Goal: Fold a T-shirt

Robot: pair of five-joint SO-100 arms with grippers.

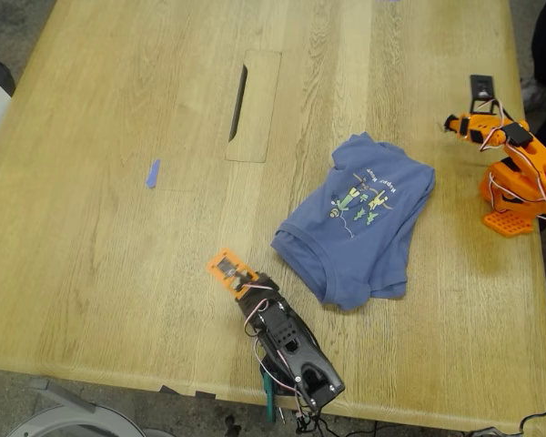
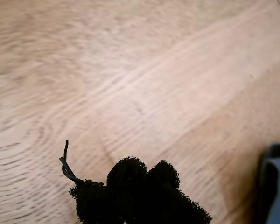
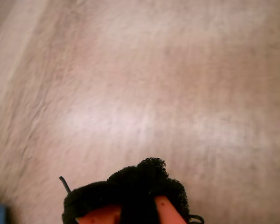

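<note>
right now the t-shirt [image 1: 359, 221] lies crumpled and partly folded on the tabletop [image 1: 100, 237], print side up, toward the exterior view's right. my first gripper [image 2: 142, 179] hangs over bare wood with its black padded tips pressed together, holding nothing; a blue edge of the shirt shows beside it. my second gripper [image 3: 140, 179] also sits over bare wood, its padded tips together and empty, a sliver of blue at the corner.
</note>
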